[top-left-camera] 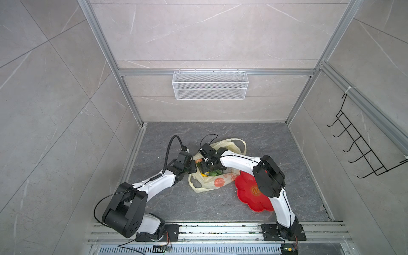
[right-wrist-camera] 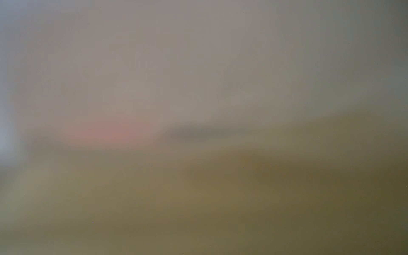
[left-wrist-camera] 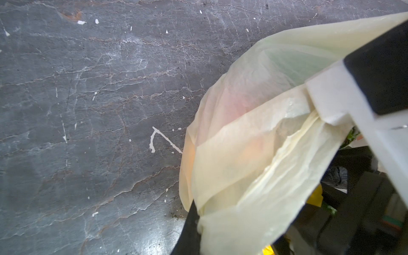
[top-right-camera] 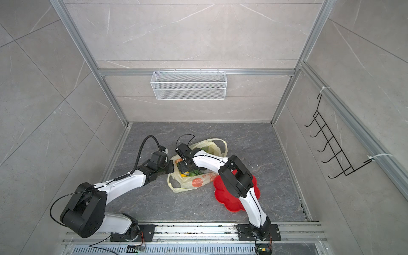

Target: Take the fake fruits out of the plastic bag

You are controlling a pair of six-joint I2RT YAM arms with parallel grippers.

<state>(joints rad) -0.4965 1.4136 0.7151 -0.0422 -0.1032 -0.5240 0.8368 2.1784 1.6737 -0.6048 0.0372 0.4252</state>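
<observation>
The pale-yellow plastic bag point(top-left-camera: 220, 182) point(top-right-camera: 198, 182) lies in the middle of the dark floor with its mouth open. Inside it a green fruit point(top-left-camera: 214, 173), a yellow one point(top-left-camera: 204, 175) and an orange-red one point(top-left-camera: 199, 160) show. My left gripper point(top-left-camera: 193, 169) point(left-wrist-camera: 198, 220) is shut on the bag's left rim; in the left wrist view the film point(left-wrist-camera: 254, 154) is pinched against a black finger. My right gripper point(top-left-camera: 207, 170) point(top-right-camera: 184, 170) reaches down into the bag's mouth, fingertips hidden among the fruits. The right wrist view is one blur of yellowish film.
A red flower-shaped plate point(top-left-camera: 245, 189) point(top-right-camera: 223, 196) lies right of the bag, partly under my right arm. A white wire basket point(top-left-camera: 209, 85) hangs on the back wall and a black hook rack point(top-left-camera: 362, 150) on the right wall.
</observation>
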